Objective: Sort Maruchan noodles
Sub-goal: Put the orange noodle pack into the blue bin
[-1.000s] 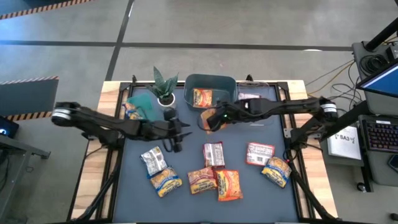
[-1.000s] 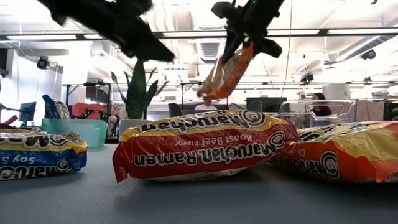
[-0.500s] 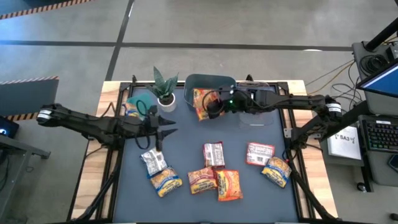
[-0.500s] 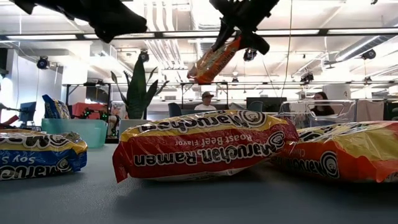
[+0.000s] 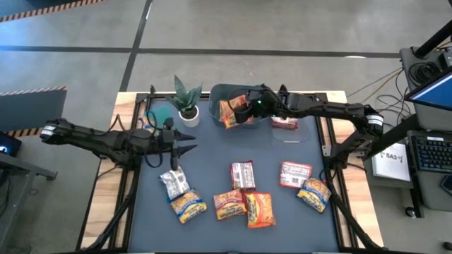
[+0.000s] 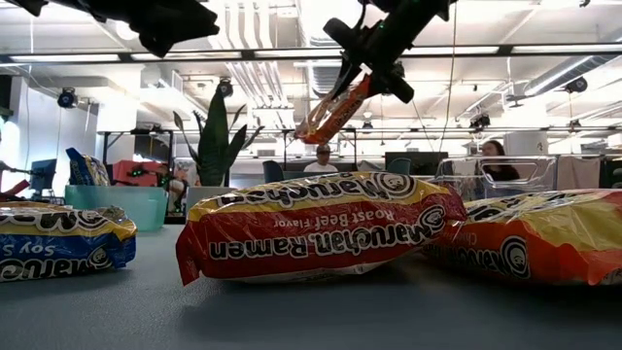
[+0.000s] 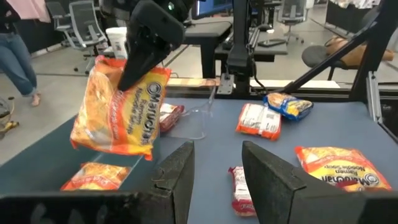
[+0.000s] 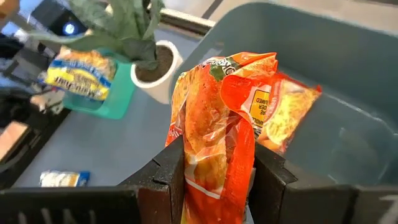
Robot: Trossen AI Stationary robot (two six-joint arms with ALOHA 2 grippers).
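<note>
Nearest you in the low view, the red packet [image 6: 316, 228] lies flat on the table [image 5: 212, 169], with a blue one [image 6: 58, 241] and an orange one [image 6: 530, 233] beside it, none of them yet sorted.

Your left gripper [image 5: 185, 147] has drawn back from mid-table to the left side. It hangs above the mat with its fingers [image 7: 177, 180] parted and nothing between them.

Farther off, your right gripper [image 5: 244, 111] has carried its orange packet [image 8: 214, 143] from mid-table to the grey bin [image 5: 256, 94]. It is clamped on the packet, which hangs over the bin's edge above the orange packet [image 8: 283, 109] already inside. Judging from this, a release should drop it with its own kind, though it sits close to the rim.
</note>
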